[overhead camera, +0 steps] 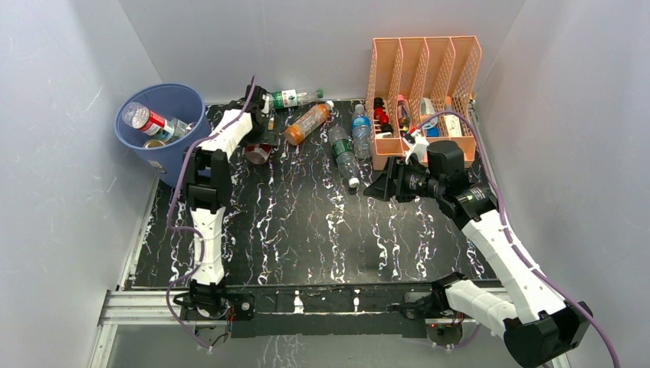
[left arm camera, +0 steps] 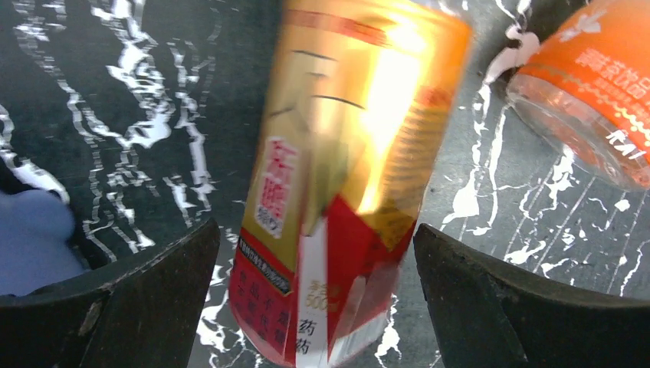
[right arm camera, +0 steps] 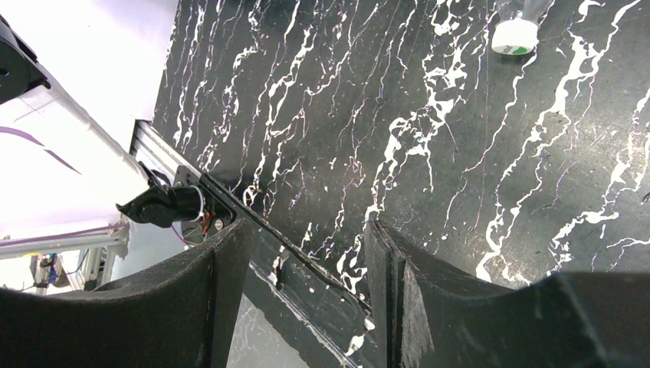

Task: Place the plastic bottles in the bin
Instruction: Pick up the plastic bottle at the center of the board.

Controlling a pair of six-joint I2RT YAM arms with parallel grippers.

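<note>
Left tool (left arm camera: 316, 238) spread wide, straddling a gold-and-red bottle (left arm camera: 345, 153) close beside the bin (overhead camera: 175, 159). Sliver of gap at the left finger, contact at the right finger unclear. Orange bottle (left arm camera: 590, 100) just beyond, on the surface (right arm camera: 460, 115). Right tool (right arm camera: 306, 230) partly open, gripping nothing, hanging above the surface. Red-labelled bottle (overhead camera: 149, 120) inside the bin.

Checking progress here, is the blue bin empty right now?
No, the top camera shows a clear bottle with a red label lying inside the blue bin.
</note>
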